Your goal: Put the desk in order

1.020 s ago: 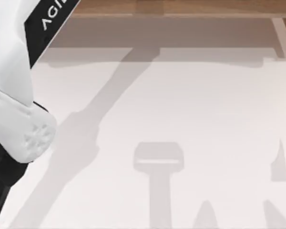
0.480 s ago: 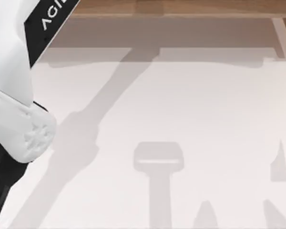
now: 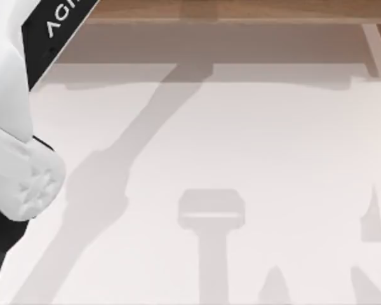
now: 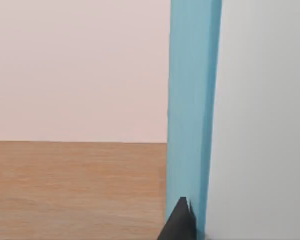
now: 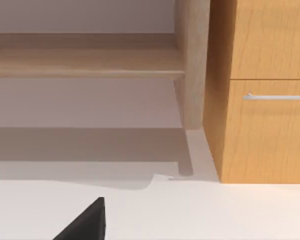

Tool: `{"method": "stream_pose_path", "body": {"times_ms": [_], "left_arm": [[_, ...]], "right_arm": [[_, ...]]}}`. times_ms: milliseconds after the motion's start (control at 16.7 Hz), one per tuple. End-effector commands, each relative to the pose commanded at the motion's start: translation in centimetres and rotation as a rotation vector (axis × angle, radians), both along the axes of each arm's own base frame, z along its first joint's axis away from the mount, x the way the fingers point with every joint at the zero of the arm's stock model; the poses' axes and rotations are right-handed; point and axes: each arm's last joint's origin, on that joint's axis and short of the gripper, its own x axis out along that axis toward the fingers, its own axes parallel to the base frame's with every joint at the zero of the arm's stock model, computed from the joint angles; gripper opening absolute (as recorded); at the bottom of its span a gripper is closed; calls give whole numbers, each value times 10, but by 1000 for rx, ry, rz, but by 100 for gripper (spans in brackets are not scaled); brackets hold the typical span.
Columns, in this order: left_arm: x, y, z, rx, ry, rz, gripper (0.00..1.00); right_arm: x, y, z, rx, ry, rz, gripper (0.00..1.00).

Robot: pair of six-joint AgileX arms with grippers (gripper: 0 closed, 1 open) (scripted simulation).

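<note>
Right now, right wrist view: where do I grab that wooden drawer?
Probably the silver bar handle on the drawer front, approached head-on. It's thin and runs level, so pinch it top and bottom; the flat wood offers no other hold.

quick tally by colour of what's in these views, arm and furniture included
white: 2, the desk top and the left arm
light tan wood: 2, the raised shelf and its upright
orange-brown wood: 1, a drawer cabinet with a metal handle
blue: 1, an upright blue slab
total: 6
</note>
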Motion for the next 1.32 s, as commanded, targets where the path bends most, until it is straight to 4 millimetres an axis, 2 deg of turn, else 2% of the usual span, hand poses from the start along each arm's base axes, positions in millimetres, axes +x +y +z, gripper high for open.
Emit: {"method": "stream_pose_path", "body": {"times_ms": [420,840,960,1020,1140,1320], "left_arm": [[-28,1,5,12,12,5,0],[-27,7,9,9,1,12,0],[-25,27,23,3,-44,30,0],[-21,44,32,8,-73,49,0],[-11,87,46,48,-133,106,0],[5,169,57,189,-196,231,0]], "right_arm": [[0,0,0,0,0,0,100],[0,0,0,0,0,0,100],[0,0,0,0,0,0,100],[0,0,0,0,0,0,100],[0,0,0,0,0,0,100],[0,0,0,0,0,0,100]]}}
